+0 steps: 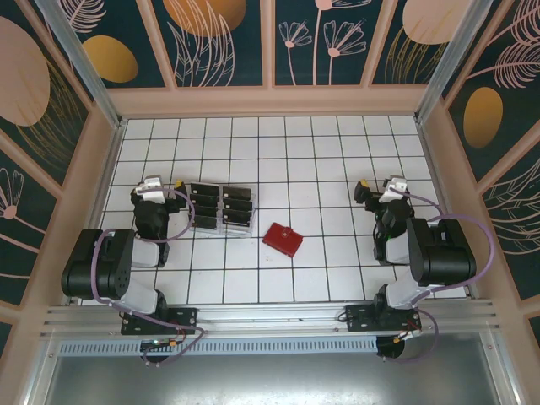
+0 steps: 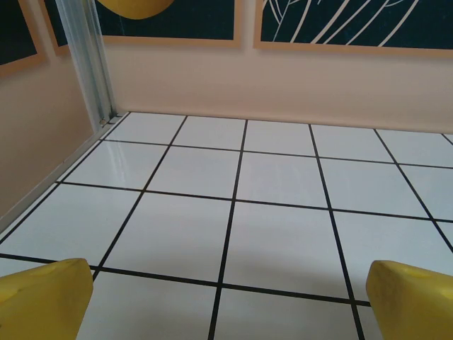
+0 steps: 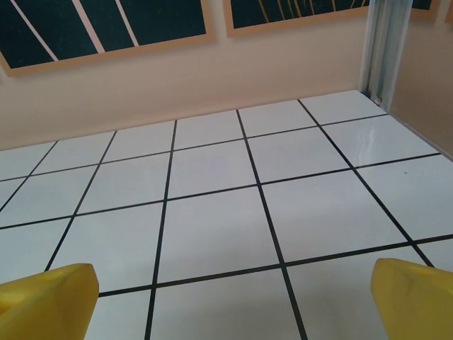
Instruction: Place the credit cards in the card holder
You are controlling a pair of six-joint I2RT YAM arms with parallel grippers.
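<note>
The card holder is a small red wallet lying shut on the white tiles near the table's middle. Several black credit cards stand in two columns in a clear slotted tray just left of it. My left gripper hovers to the left of the tray. In the left wrist view it is open, its yellow fingertips far apart over bare tile. My right gripper sits well right of the wallet. It is open too, with nothing between its yellow fingertips.
Peach walls with dark floral panels enclose the tiled table on three sides. Metal corner posts stand at the back corners. Both arm bases are bolted on the rail at the near edge.
</note>
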